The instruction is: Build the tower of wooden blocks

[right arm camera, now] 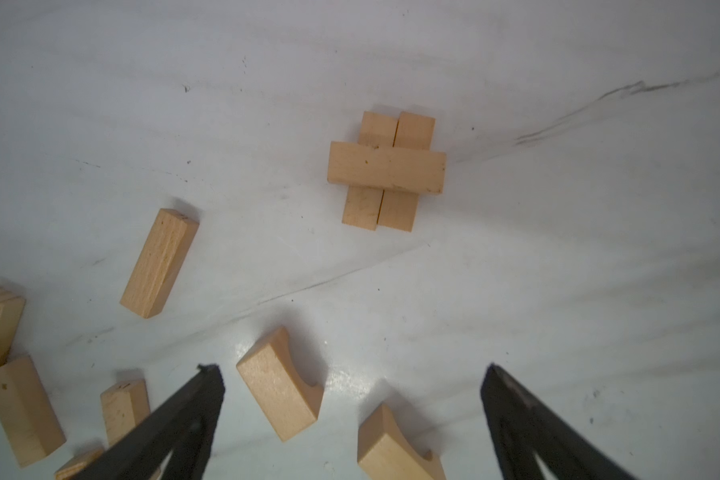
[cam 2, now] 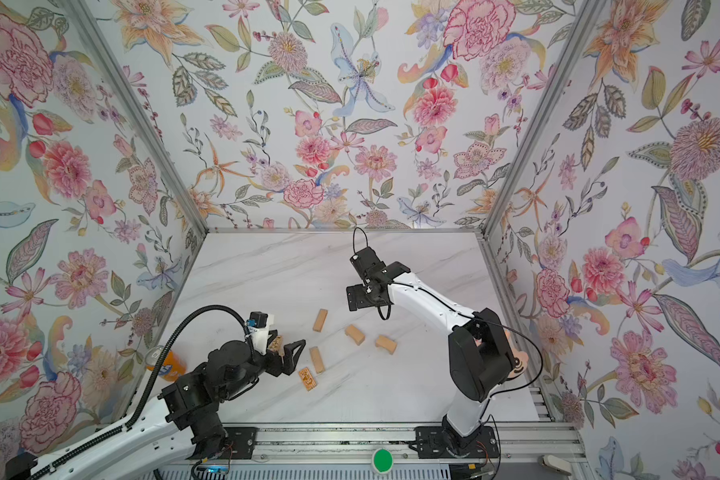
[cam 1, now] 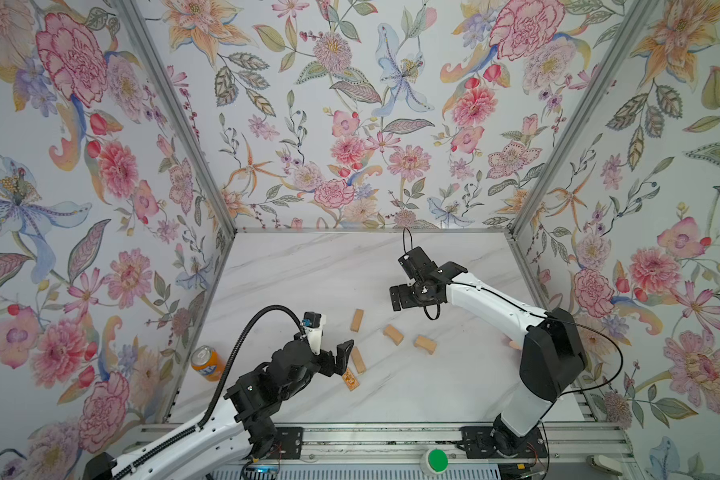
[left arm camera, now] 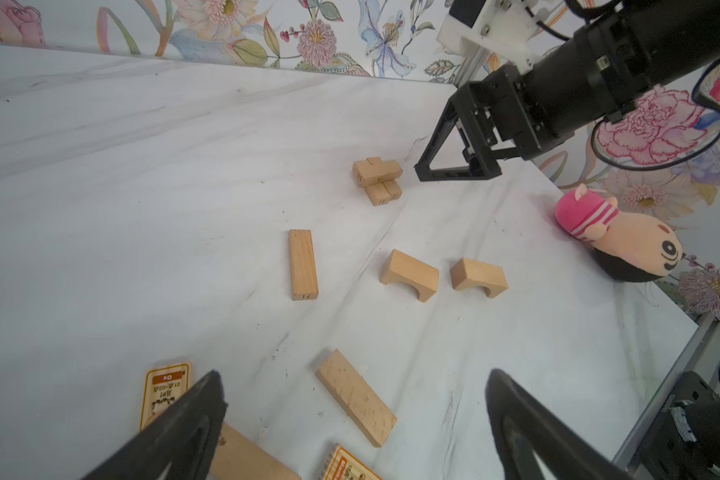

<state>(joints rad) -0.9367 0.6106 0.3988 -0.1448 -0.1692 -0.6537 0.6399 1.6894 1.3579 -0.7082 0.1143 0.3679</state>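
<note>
The tower is two tan bricks side by side with one laid across them; it also shows in the left wrist view, and my right arm hides it in both top views. My right gripper hangs open above it and holds nothing. Loose wood blocks lie nearer the front: a plain brick, two arched blocks, another brick and a printed one. My left gripper stands open and empty just over the flat brick.
An orange soda can stands at the left wall. A pink striped plush doll lies at the right edge, mostly behind my right arm in both top views. A green button sits on the front rail.
</note>
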